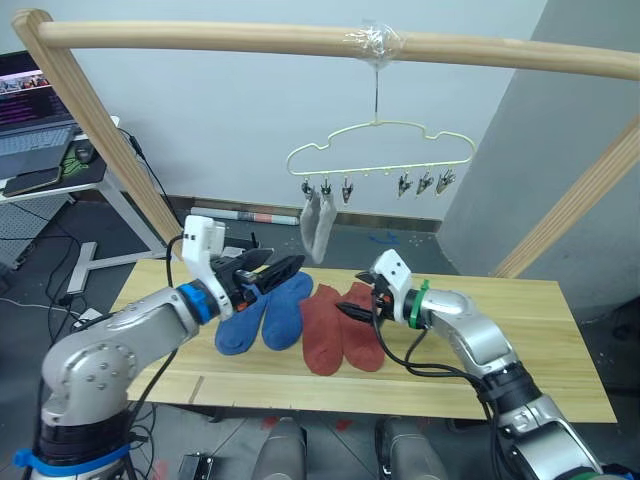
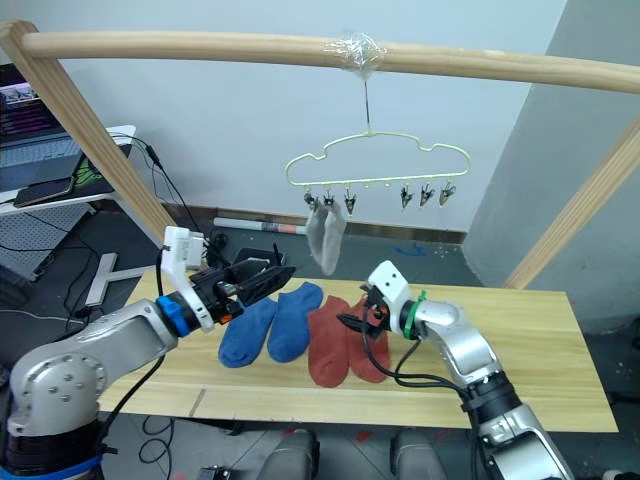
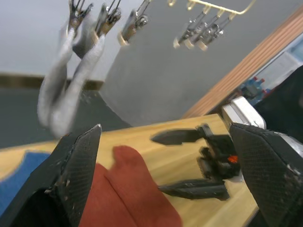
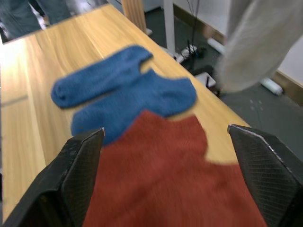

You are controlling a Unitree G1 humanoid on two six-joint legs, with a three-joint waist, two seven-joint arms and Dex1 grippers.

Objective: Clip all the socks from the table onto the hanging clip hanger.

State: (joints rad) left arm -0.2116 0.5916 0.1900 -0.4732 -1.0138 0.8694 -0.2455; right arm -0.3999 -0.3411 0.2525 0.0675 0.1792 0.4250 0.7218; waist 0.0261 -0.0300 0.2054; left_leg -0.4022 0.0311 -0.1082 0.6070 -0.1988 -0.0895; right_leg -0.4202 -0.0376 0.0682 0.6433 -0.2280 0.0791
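Note:
Two light grey socks [image 1: 318, 226] hang from clips at the left end of the pale-yellow clip hanger [image 1: 380, 150]. Two blue socks [image 1: 262, 315] and two rust-red socks [image 1: 340, 328] lie side by side on the table [image 1: 540, 340]. My left gripper [image 1: 277, 270] is open and empty, held above the blue socks' cuffs and below the grey socks. Over the cuffs of the red socks [image 4: 170, 179] my right gripper [image 1: 353, 303] stands open, low, with nothing between its fingers. The left wrist view has the grey socks [image 3: 66, 94] and the other gripper [image 3: 189, 163].
The hanger hooks onto a round wooden pole frame [image 1: 250, 38] that spans the table; its slanted legs stand at both ends. Several dark clips [image 1: 425, 183] hang free on the hanger's right half. A desk with a laptop [image 1: 35, 120] is at far left.

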